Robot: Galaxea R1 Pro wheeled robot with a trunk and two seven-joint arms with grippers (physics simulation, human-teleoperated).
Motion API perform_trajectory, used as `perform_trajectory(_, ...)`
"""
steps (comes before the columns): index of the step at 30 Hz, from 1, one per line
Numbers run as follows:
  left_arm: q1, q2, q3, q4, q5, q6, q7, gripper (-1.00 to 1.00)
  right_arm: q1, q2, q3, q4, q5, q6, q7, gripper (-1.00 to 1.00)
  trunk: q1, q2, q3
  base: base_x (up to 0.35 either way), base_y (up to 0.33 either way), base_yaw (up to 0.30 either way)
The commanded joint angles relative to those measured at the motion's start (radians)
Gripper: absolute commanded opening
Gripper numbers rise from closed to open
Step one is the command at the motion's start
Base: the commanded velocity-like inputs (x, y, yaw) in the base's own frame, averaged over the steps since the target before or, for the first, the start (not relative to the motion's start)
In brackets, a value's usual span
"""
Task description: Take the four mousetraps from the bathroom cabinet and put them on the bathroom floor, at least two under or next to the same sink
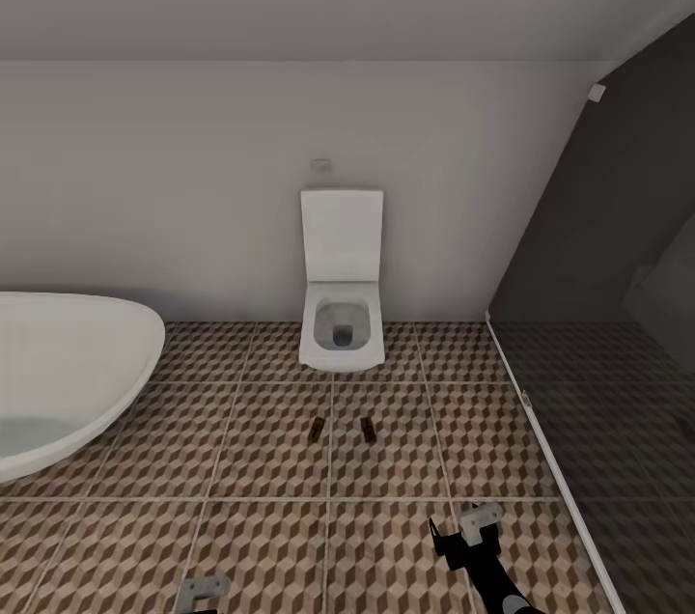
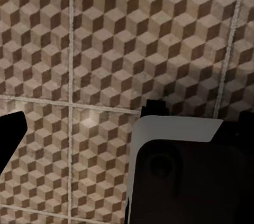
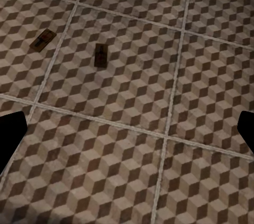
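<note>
2 mousetraps (image 1: 316, 431) (image 1: 368, 430) lie on the tiled floor (image 1: 241, 537) near the toilet (image 1: 341, 324). They look light and stiff; pinch the wooden edges. Right gripper (image 1: 463, 532) fingers sit apart and empty; left gripper (image 1: 198, 590), cannot tell.

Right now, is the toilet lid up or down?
Up. The toilet lid stands upright against the wall, and the open bowl shows below it in the head view.

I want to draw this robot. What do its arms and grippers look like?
The right arm is shiny black and rounded, like a tube. The right gripper has a pale grey blocky piece with black parts under it. The left gripper shows a similar light grey bracket with small holes. In the wrist views, the fingertips look black.
</note>
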Motion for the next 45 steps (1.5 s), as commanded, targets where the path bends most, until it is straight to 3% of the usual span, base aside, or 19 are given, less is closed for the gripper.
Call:
perform_trajectory(1,0.0,0.0,-0.009,0.0,0.009,-0.002,0.003,1.0,-0.001,0.0,0.009,0.001,-0.004,-0.002,-0.005,1.0,0.0,-0.002,-0.002,0.0,0.0,0.0)
perform_trajectory(23,0.0,0.0,-0.009,-0.001,0.009,-0.002,0.003,1.0,-0.001,0.001,0.009,0.001,-0.004,-0.005,-0.005,1.0,0.0,-0.002,0.0,0.0,0.0,0.0)
perform_trajectory(45,0.0,-0.016,-0.009,-0.014,0.009,-0.002,0.003,1.0,-0.001,0.001,0.009,0.0,-0.003,-0.005,-0.004,1.0,0.0,-0.002,0.033,0.0,0.0,0.0)
